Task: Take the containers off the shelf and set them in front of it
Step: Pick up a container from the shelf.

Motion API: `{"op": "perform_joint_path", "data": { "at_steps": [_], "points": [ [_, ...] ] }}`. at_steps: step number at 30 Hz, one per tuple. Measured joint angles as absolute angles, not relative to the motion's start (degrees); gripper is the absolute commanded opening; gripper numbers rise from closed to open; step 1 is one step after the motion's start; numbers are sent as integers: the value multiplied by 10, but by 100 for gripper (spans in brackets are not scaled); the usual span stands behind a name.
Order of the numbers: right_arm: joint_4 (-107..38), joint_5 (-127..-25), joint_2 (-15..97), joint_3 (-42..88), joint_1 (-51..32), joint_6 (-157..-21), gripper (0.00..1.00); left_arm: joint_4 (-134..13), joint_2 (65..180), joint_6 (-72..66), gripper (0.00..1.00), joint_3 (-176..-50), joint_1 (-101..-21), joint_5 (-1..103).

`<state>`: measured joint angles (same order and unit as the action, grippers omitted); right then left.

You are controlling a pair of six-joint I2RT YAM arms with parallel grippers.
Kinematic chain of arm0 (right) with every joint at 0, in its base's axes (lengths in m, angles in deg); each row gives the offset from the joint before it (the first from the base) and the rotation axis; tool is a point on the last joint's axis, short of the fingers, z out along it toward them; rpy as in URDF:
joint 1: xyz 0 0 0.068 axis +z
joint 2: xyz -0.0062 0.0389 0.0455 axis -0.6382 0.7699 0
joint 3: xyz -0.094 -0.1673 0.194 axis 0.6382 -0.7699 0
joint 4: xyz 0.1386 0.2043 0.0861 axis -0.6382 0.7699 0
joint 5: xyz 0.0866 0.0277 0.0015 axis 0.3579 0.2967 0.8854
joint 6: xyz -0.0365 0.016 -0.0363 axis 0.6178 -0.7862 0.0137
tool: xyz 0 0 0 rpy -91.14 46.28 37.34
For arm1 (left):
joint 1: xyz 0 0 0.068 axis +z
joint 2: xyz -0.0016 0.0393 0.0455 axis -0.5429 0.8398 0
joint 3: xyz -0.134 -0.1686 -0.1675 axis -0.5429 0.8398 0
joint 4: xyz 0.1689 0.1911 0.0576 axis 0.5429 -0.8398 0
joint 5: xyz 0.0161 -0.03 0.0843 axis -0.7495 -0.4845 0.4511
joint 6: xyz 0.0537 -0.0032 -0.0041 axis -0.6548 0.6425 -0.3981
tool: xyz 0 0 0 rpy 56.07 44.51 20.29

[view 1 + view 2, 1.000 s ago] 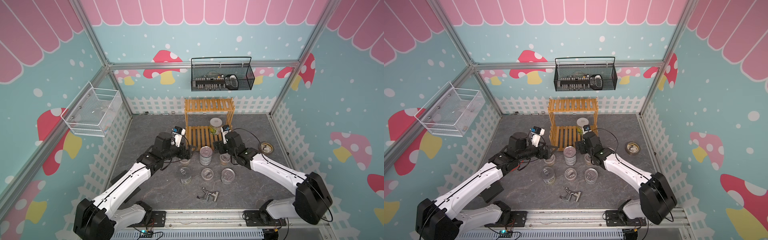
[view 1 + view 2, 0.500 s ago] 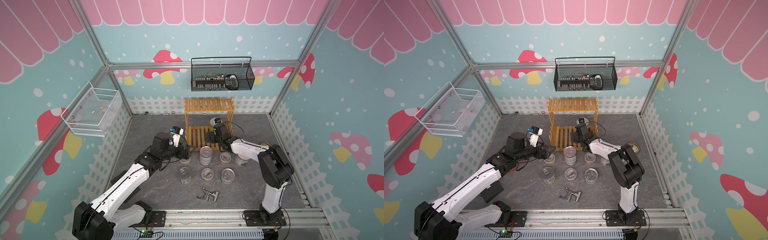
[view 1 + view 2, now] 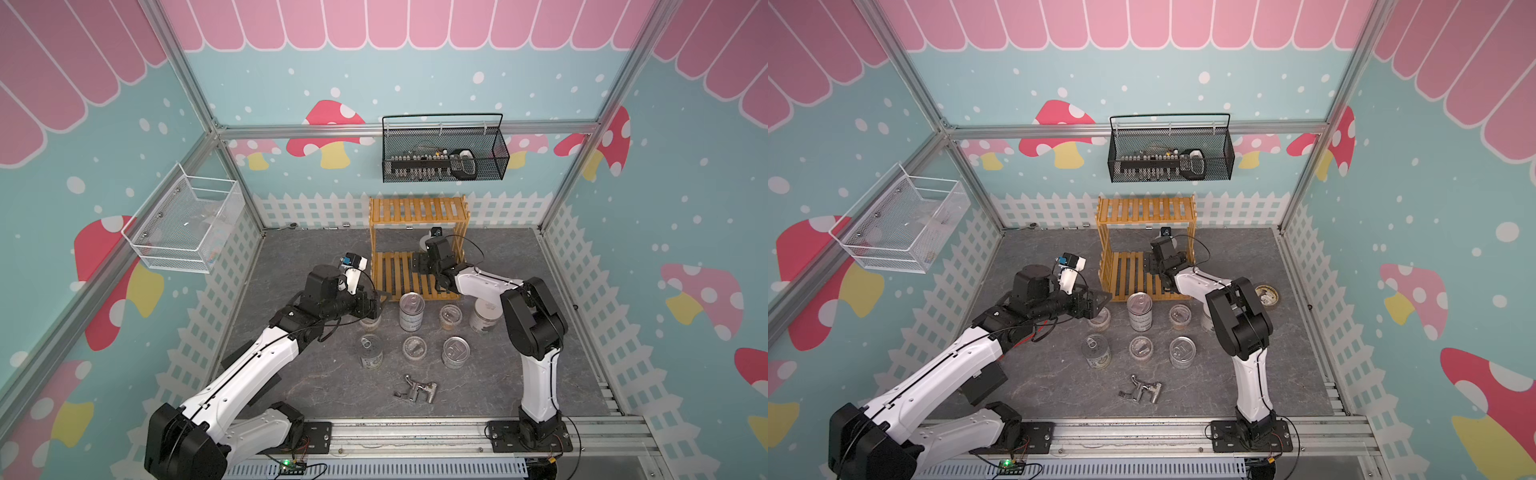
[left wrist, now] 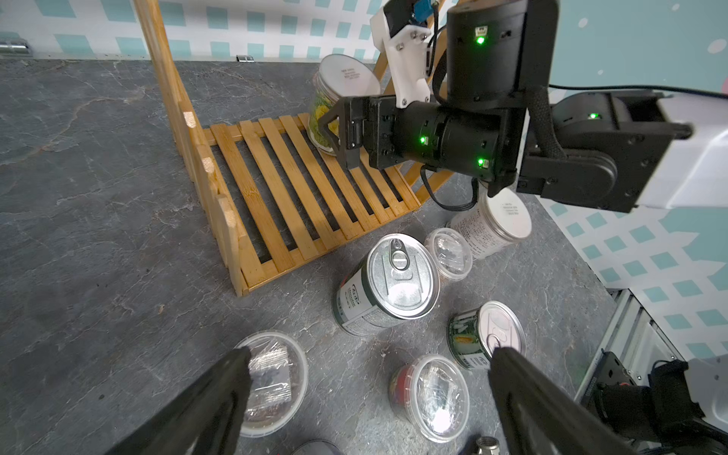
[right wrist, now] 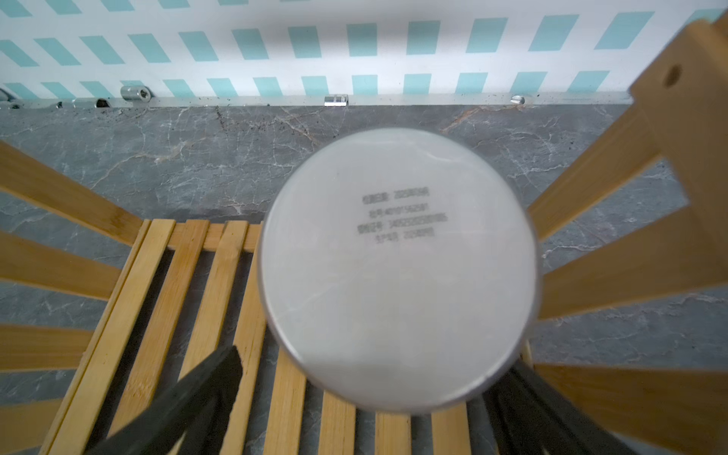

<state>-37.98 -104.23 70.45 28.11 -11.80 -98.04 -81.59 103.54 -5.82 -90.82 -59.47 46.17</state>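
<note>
In a top view, 7 containers (image 3: 411, 309) already stand on the floor (image 3: 316, 249) before the shelf (image 3: 417, 210); only 1 white-lidded jar (image 3: 424, 241) remains on its lower tier. The left wrist view shows the left gripper (image 4: 370, 394) spread wide and empty over the cups (image 4: 275, 354). In the right wrist view, the right gripper (image 5: 366, 409) has its jaws apart, flanking the jar's near side, seemingly not clamped.

Both top views look steeply down from high, far in front of the shelf (image 3: 417, 212). The left wrist camera faces its lower tier from nearby; the right one hangs inside it, both catching the white-lidded jar (image 4: 346, 75).
</note>
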Motion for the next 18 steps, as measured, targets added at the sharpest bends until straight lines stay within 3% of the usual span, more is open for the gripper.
{"op": "perform_joint_path", "data": {
  "at_steps": [14,18],
  "points": [
    [-365,-1043,772,379,-139,-975,99,-823,1035,-58,97,-908,-595,466],
    [-364,-1039,789,400,-141,-971,89,-824,1035,-58,97,-908,-595,468]
  ]
}}
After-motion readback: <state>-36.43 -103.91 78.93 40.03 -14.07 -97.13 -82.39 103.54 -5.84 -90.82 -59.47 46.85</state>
